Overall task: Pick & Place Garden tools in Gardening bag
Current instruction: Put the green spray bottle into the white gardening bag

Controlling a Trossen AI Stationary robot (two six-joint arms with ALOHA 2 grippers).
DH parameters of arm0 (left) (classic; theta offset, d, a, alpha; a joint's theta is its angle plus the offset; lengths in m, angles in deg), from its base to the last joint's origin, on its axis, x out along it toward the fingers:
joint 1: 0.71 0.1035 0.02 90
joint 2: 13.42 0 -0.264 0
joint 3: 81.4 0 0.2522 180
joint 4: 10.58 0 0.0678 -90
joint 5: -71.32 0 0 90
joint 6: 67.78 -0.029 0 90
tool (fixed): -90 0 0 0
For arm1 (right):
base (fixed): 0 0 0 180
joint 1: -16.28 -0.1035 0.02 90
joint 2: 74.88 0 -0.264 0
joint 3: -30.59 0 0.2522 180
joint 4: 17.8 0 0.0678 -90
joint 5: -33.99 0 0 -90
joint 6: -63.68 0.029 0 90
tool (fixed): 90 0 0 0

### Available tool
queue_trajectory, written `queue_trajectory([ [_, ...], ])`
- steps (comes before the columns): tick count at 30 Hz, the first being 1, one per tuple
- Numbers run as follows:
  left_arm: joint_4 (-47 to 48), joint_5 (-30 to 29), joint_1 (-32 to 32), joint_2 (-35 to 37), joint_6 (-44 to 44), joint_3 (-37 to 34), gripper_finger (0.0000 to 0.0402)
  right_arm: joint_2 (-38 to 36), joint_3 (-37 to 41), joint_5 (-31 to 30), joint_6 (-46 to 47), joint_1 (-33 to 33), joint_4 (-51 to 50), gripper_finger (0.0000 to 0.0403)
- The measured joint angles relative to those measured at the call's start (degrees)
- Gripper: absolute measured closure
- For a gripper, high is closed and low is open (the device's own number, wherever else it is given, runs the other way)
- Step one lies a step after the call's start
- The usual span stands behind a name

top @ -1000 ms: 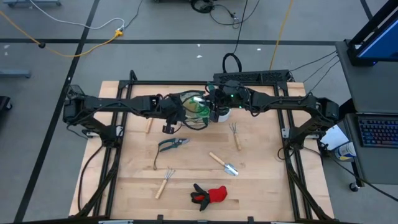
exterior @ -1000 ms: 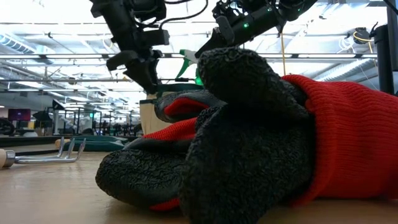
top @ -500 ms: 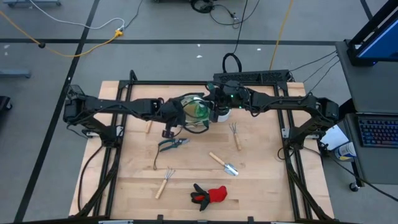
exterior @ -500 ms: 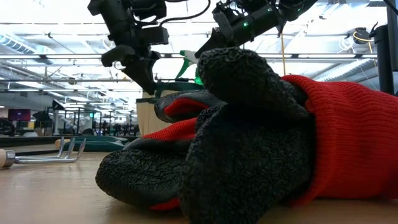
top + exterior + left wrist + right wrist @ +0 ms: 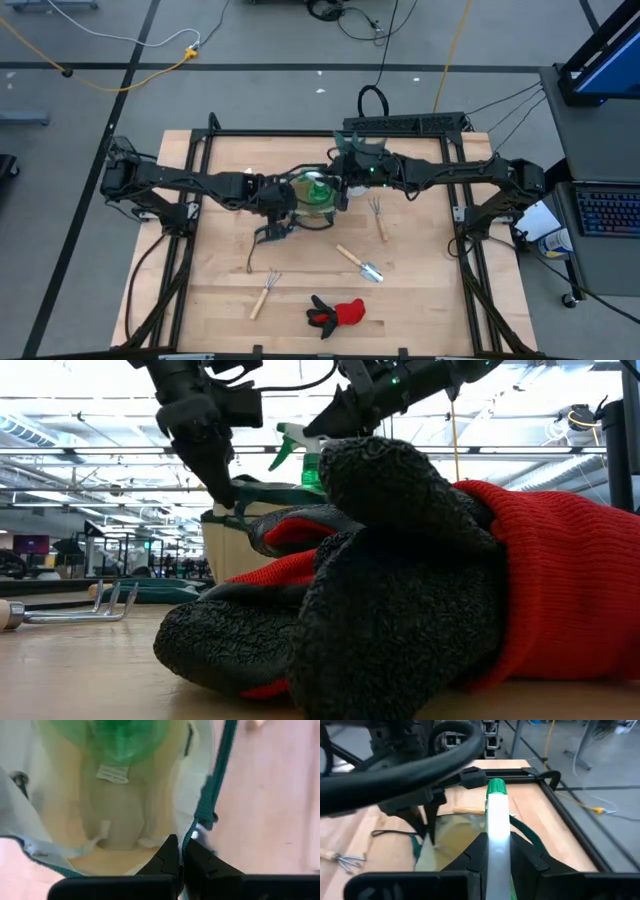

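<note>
Between right gripper (image 5: pixel 492 851) fingers — spray bottle (image 5: pixel 498 827), over gardening bag (image 5: pixel 300 205).

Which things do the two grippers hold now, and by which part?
The right gripper holds the green spray bottle by its head, over the gardening bag. The left gripper pinches the bag's rim.

1. The gardening bag (image 5: pixel 308 195) sits at frame centre, the spray bottle (image 5: pixel 318 187) inside it.
2. Fork (image 5: pixel 379 217) right of it; trowel (image 5: pixel 359 263) lower right.
3. Rake (image 5: pixel 264 292) lower left; gloves (image 5: pixel 337 314) at bottom centre.
</note>
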Motion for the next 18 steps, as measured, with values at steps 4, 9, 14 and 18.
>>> queue_trajectory([
  [4, -1.0, 0.1, -1.5, 1.0, 4.3, 0.0, 0.0387, 0.0, 0.0, -5.7, -2.0, -2.4, 0.0, 0.0355],
  [9, -1.8, 0.1, -2.0, 3.4, 6.9, 0.1, 0.0396, 0.0, 0.0, -6.2, -4.9, -4.1, -0.3, 0.0355],
  [14, -0.3, -2.1, -2.0, 4.7, 5.3, 0.0, 0.0385, 0.6, 0.8, -6.1, -2.9, -3.7, -0.4, 0.0355],
  [18, 0.0, -2.3, -2.0, 4.4, 5.2, -0.1, 0.0395, 1.0, 4.6, -7.0, 1.6, -2.9, 2.0, 0.0355],
])
